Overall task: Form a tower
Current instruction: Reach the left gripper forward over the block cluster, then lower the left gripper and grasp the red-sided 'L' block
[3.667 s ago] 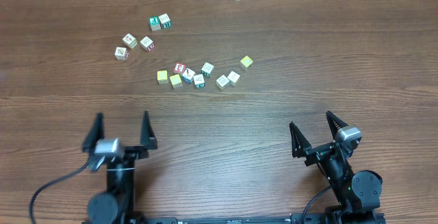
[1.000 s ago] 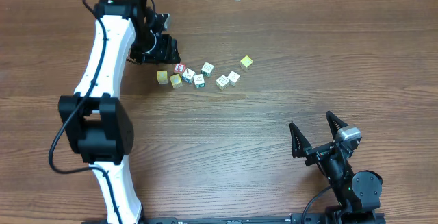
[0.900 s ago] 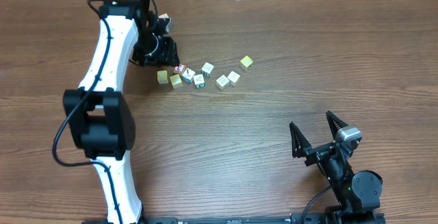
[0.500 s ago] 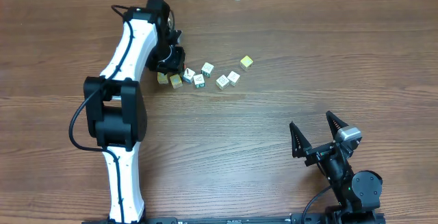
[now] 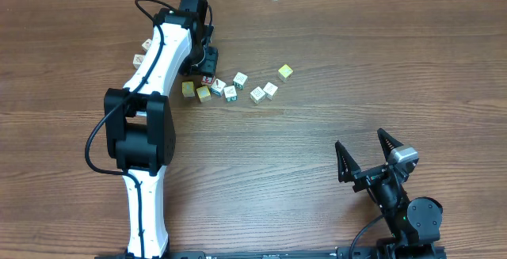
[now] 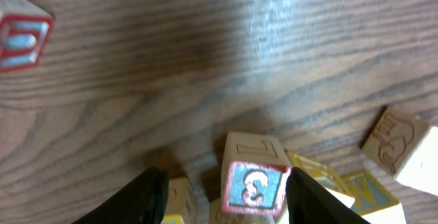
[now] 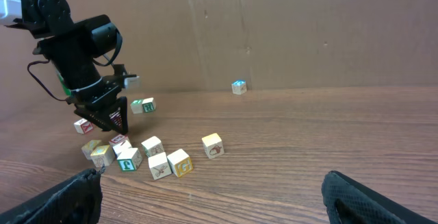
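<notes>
No tower stood yet; the left gripper [image 6: 226,191], jaws spread astride the red "3" cube [image 6: 254,186] near the table's [image 5: 356,53] far edge (right gripper [image 5: 360,140] idle, agape), needed to centre before squeezing squarely.

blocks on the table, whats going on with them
The left hand hangs over the cluster of loose cubes on the table, its jaws open on either side of a red-edged 3 cube. No stack shows yet. The right hand rests open near its base, away from the cubes.
</notes>
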`<state>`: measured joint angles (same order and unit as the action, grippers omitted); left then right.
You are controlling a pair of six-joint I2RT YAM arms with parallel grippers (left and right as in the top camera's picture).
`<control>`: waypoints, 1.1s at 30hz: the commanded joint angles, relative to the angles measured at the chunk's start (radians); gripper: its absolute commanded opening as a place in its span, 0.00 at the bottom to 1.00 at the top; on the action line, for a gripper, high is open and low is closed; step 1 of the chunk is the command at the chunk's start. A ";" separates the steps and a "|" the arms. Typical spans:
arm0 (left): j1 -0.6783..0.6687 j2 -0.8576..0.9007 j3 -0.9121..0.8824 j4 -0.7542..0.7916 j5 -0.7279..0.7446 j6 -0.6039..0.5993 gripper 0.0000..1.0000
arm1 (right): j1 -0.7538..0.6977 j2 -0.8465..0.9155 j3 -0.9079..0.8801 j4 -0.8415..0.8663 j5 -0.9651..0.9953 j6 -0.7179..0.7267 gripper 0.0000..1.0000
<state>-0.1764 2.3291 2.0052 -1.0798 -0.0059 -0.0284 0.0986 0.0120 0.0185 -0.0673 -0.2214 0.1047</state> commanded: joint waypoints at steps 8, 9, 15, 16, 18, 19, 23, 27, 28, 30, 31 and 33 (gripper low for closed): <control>-0.003 0.007 0.006 0.021 0.030 0.006 0.58 | -0.005 -0.009 -0.010 0.005 -0.001 0.002 1.00; -0.003 0.007 0.002 0.022 0.029 0.006 0.58 | -0.005 -0.009 -0.010 0.005 -0.001 0.002 1.00; -0.003 0.007 -0.056 0.067 0.028 0.007 0.59 | -0.005 -0.009 -0.010 0.005 -0.001 0.002 1.00; -0.003 0.007 -0.064 0.078 0.027 0.008 0.60 | -0.005 -0.009 -0.010 0.005 -0.001 0.002 1.00; -0.003 0.007 -0.071 0.092 0.024 0.016 0.60 | -0.005 -0.009 -0.010 0.005 -0.001 0.002 1.00; -0.003 0.007 -0.071 0.093 0.025 0.016 0.60 | -0.005 -0.009 -0.010 0.005 -0.001 0.002 1.00; -0.008 0.007 -0.071 0.088 0.025 0.026 0.60 | -0.005 -0.009 -0.010 0.005 -0.001 0.002 1.00; -0.022 0.007 -0.073 0.083 0.025 0.056 0.59 | -0.005 -0.009 -0.010 0.005 -0.001 0.002 1.00; -0.027 0.007 -0.073 0.082 0.024 0.065 0.59 | -0.005 -0.009 -0.010 0.005 -0.001 0.002 1.00; -0.035 0.007 -0.073 0.082 0.022 0.078 0.56 | -0.005 -0.009 -0.010 0.005 -0.001 0.002 1.00; -0.039 0.007 -0.073 0.082 0.019 0.078 0.54 | -0.005 -0.009 -0.010 0.005 -0.001 0.002 1.00; -0.045 0.007 -0.073 0.082 0.004 0.076 0.49 | -0.005 -0.009 -0.010 0.005 -0.001 0.002 1.00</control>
<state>-0.2043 2.3291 1.9369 -0.9974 0.0063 0.0185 0.0986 0.0120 0.0185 -0.0685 -0.2214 0.1047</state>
